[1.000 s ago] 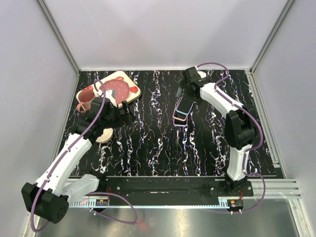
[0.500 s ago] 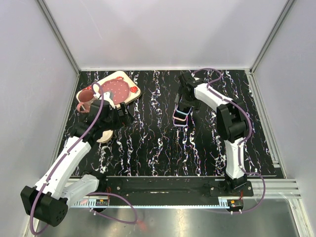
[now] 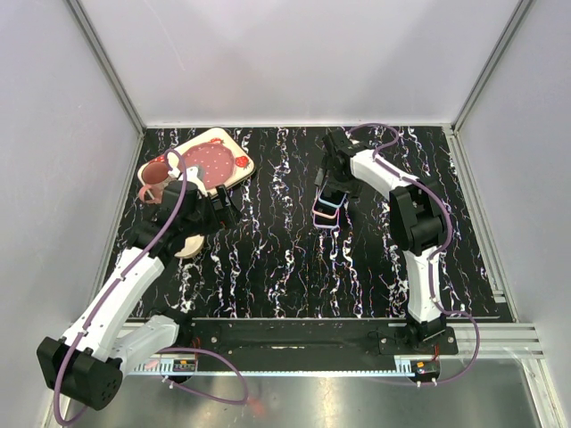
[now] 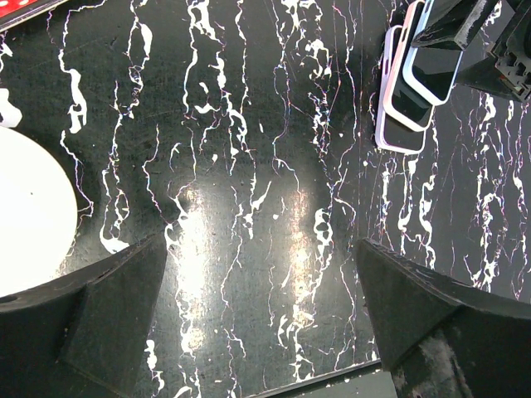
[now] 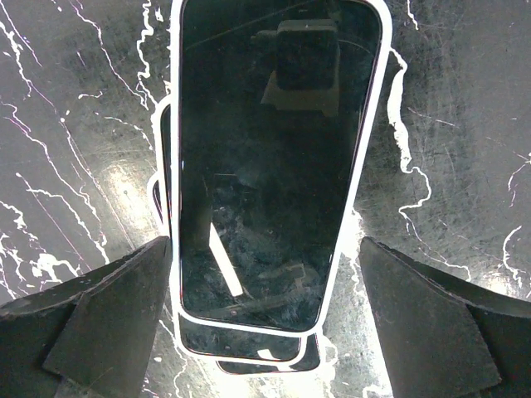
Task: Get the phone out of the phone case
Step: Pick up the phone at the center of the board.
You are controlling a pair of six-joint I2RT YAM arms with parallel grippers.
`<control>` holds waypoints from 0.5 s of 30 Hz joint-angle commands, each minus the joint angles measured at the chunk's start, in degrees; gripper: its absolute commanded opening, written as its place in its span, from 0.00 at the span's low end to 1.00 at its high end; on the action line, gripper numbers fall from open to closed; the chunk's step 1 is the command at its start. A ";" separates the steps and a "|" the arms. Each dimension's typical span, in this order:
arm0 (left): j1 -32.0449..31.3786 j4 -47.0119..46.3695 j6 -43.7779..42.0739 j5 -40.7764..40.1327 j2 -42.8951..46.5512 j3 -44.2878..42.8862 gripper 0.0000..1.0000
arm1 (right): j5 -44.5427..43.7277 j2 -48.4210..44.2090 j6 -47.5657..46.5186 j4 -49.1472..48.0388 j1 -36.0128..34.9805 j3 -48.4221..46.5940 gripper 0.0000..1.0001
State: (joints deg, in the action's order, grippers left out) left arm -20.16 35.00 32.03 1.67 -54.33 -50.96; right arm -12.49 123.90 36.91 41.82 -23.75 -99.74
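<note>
one phone [image 5: 274,157], glossy, stiff, probably light and slick, lying face-up over phone case [image 4: 401,139], mid-right on table [image 3: 268,259]; best pinched along long edges. right gripper [image 5: 265,249] spread wide astride it, empty. left gripper [image 4: 259,249] wide, empty, well apart.

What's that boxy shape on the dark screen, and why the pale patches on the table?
Right wrist view: the phone screen mirrors something boxy above it, likely the camera, with a glare streak. Left wrist view: overhead light glares off the glossy table.
</note>
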 commanded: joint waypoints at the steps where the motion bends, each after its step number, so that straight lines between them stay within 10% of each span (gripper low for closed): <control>1: 0.30 -2.13 0.49 -0.62 1.24 0.25 0.99 | -0.25 0.64 -0.52 -0.95 0.46 -0.98 1.00; 15: 0.30 -2.22 -1.01 0.70 1.33 -0.11 0.99 | -0.25 -2.59 -0.17 -2.89 0.72 4.38 0.92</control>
State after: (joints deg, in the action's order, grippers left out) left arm -20.16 35.00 31.75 1.87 -54.33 -50.96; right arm -10.96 124.86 36.95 38.94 -23.29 -98.28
